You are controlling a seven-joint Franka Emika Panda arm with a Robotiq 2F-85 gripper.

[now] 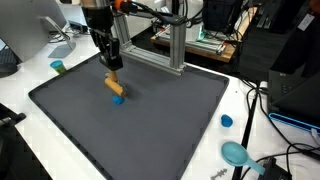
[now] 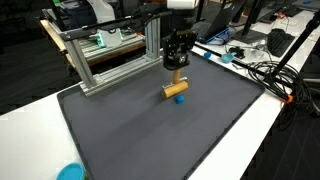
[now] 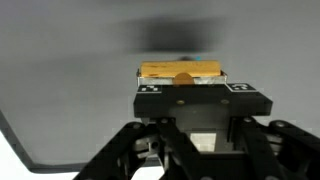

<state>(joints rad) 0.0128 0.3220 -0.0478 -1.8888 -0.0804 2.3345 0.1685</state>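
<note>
My gripper (image 1: 113,70) hangs over the dark grey mat (image 1: 150,130), toward its far side. It is shut on a tan wooden roller (image 1: 114,86), which lies tilted just below the fingers. A small blue piece (image 1: 118,99) sits on the mat directly under the roller, well clear of it. In an exterior view the gripper (image 2: 177,68), the roller (image 2: 176,90) and the blue piece (image 2: 181,99) stand in the same line. In the wrist view the roller (image 3: 180,71) lies crosswise between the tips of the gripper (image 3: 184,82), with the grey mat beyond.
An aluminium frame (image 1: 176,45) stands behind the mat, also seen as the frame (image 2: 110,55). A blue cup (image 1: 58,67), a blue cap (image 1: 227,121) and a teal scoop (image 1: 236,153) lie on the white table off the mat. Cables (image 2: 270,75) run along one side.
</note>
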